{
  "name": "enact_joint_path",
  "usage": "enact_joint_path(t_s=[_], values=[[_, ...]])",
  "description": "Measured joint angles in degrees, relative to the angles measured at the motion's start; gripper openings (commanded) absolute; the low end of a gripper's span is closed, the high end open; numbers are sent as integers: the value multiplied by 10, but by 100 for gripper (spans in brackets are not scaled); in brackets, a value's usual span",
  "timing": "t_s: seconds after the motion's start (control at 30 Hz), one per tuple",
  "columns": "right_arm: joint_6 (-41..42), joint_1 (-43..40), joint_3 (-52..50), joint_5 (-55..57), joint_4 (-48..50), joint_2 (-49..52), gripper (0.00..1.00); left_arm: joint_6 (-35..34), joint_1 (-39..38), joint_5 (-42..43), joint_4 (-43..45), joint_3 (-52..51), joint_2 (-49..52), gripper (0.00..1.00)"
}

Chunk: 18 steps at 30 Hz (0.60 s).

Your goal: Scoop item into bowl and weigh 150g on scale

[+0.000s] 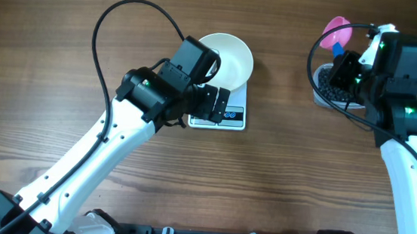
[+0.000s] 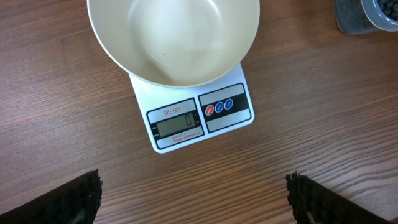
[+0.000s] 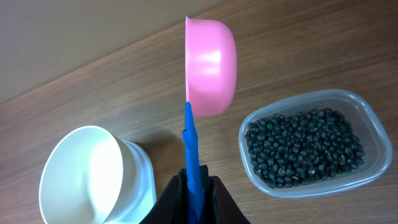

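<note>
Wood-grain worktop (image 1: 278, 184) carries all items and fills most of the background of every view.

1. Arms. The left arm (image 1: 91, 160) reaches from the near edge to the centre of the worktop. The right arm (image 1: 416, 165) stands at the right side, over the tub.

2. Left end effector (image 2: 196, 199). Its jaws stand wide apart and hold nothing. The two dark fingers appear at the lower corners of the left wrist view, just in front of the scale.

3. Right end effector (image 3: 196, 190). Its jaws are clamped narrowly on the blue handle (image 3: 191, 149) of the scoop.

4. Tub (image 3: 311, 143). It is clear plastic and a rounded rectangle, and it sits at the right of the worktop, well apart from the scale.

5. Bowl (image 2: 174, 37). It is round and glossy white, and it sits upright on the scale platform. Its inner surface shows one tiny dark speck. The bowl overhangs the rear of the scale.

6. Scale (image 2: 199, 118). It is white and rectangular, and it sits at the centre of the worktop. The front edge carries a grey display, which appears to show zero, and a dark panel with three small round buttons, one red and two blue.

7. Scoop (image 3: 211, 65). It is a pink cup, tipped onto its side and held in the air near the tub. Its contents cannot be seen.

8. Pellets (image 3: 305, 146). They are small, round, black and bean-like. They lie as a dark layer inside the tub and cover most of its floor.
</note>
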Motion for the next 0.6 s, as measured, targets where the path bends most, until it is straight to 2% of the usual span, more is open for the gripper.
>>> enact_joint_path(t_s=[0.27, 0.6], values=[[-55, -5, 0, 10, -35, -35, 4, 0, 0, 0, -2, 0, 0, 100], [-90, -68, 0, 39, -132, -64, 4, 0, 0, 0, -2, 0, 0, 100]])
